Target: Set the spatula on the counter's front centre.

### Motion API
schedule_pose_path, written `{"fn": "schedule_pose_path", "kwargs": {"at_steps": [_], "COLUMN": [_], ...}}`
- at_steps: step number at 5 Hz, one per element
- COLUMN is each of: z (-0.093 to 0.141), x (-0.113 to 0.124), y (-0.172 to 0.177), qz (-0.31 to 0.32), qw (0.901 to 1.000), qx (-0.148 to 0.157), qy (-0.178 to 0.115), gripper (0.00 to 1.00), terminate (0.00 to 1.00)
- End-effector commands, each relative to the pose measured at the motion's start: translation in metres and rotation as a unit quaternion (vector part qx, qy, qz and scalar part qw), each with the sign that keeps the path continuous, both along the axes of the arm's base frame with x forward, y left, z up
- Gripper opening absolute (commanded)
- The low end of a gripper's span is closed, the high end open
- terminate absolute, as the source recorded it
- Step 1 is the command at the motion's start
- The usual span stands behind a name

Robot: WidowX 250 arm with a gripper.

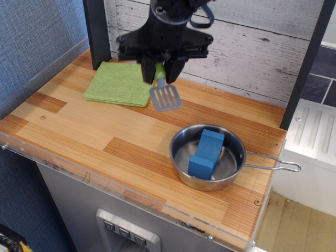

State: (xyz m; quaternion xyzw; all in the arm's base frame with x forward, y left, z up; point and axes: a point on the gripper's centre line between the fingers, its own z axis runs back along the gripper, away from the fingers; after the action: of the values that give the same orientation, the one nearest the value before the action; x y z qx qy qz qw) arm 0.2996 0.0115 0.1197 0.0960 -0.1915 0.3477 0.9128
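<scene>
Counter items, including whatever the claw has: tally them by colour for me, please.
Green: 2, the folded green cloth and the lime-green-handled grey slotted spatula gripped in the black claw.
Silver: 1, the round steel pan.
Blue: 1, the blue foam block inside it.
Total: 4.

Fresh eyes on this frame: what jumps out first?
The black gripper at upper centre, shut on the lime-handled spatula, whose grey slotted blade hangs in the air over the wooden counter beside the green folded cloth at the back left. Next, the steel pan at the front right, a blue block leaning inside it and its wire handle pointing right.
</scene>
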Motion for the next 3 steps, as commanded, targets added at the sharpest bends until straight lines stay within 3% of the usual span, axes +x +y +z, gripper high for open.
{"fn": "schedule_pose_path", "kwargs": {"at_steps": [1, 3], "z": [-0.001, -0.041], "x": [-0.036, -0.044], "y": [-0.004, 0.023], "qz": [0.21, 0.279], "qw": [0.9769, 0.9582], "qx": [-0.017, -0.05], "qy": [-0.039, -0.039], "gripper": [0.0, 0.0], "terminate": [0.0, 0.0]}}
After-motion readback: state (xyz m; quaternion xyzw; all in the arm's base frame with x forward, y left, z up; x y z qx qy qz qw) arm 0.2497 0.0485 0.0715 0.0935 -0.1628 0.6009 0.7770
